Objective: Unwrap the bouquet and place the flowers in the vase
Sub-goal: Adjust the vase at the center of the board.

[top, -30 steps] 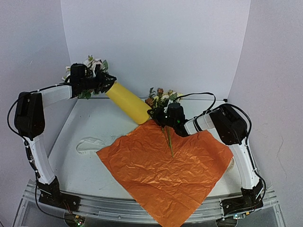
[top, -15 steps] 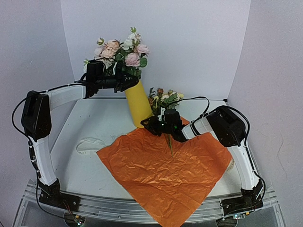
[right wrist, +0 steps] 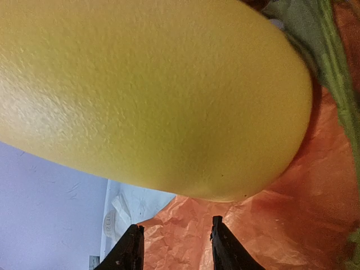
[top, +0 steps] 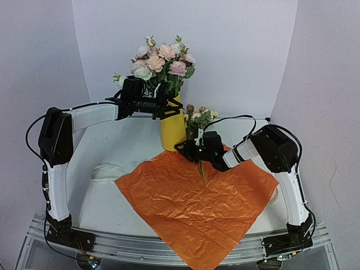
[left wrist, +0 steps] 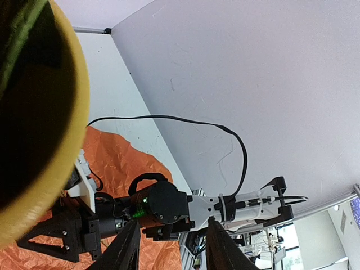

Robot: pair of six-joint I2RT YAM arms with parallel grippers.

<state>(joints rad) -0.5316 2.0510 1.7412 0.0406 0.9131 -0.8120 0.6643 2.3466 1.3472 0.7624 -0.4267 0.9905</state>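
A crinkled orange paper sheet [top: 197, 205] lies spread flat on the white table [top: 121, 149], nearest the arm bases. At its far edge the right end effector [top: 194, 151] is open near the thin green stems of the small mixed flowers [top: 199, 117], their blooms just beside the tall plain yellow vase [top: 172, 126]. The vase stands upright, the left end effector [top: 169, 107] open beside its top, where large white and pink roses [top: 160, 62] rise.

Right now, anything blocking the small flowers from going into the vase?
Yes. A white and pink rose bunch already fills the mouth of the yellow vase, and the left gripper sits at the rim. The small flowers stand just right of the vase.
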